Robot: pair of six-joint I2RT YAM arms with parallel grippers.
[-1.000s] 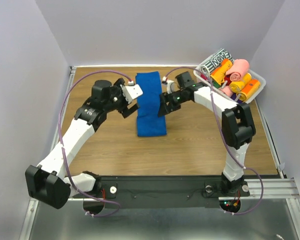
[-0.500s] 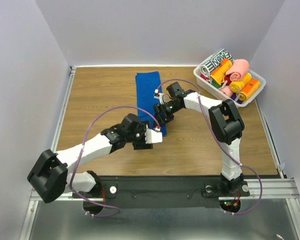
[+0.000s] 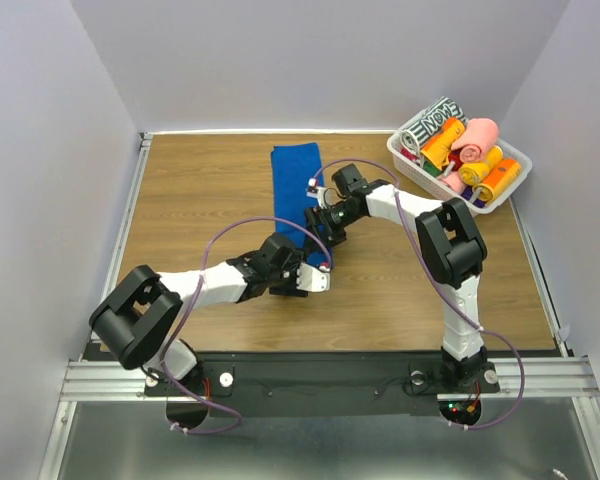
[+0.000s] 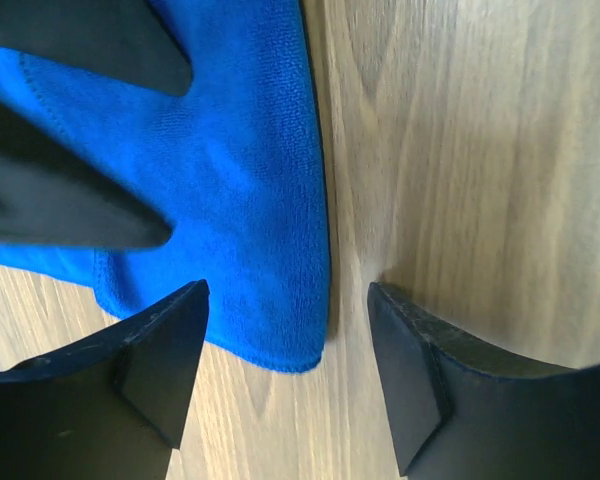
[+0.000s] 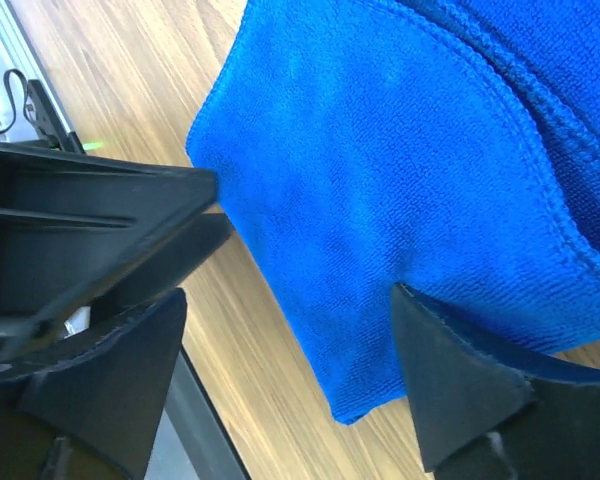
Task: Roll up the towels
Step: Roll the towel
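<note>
In the overhead view the left arm reaches in low from the lower left across the tabletop (image 3: 200, 190). Its hand (image 3: 315, 275) sits at the near end of the blue towel (image 3: 293, 175). That towel lies flat as a long strip just left of centre, running from the far edge of the tabletop down toward the middle.

The left wrist view shows the left hand (image 4: 285, 340) with its two fingers (image 4: 160, 360) apart. They straddle the towel's (image 4: 230, 170) near right corner, one tip over cloth and the other over bare wood. Whether either tip touches the cloth cannot be told. Dark finger shapes cross the upper left of that view over the towel.

Just right of the strip, at centre frame, the right hand (image 3: 325, 228) is down at the towel's right edge, close to the left hand. In the right wrist view the right hand (image 5: 285, 305) is also spread, with the towel's (image 5: 400, 150) corner lying between its fingers (image 5: 460, 400). Black parts fill the left of that view.

In the upper right a white basket (image 3: 506, 188) holds the pink towel (image 3: 478, 136), rolled, among orange rolls (image 3: 443, 143) and a patterned roll (image 3: 430, 118).
</note>
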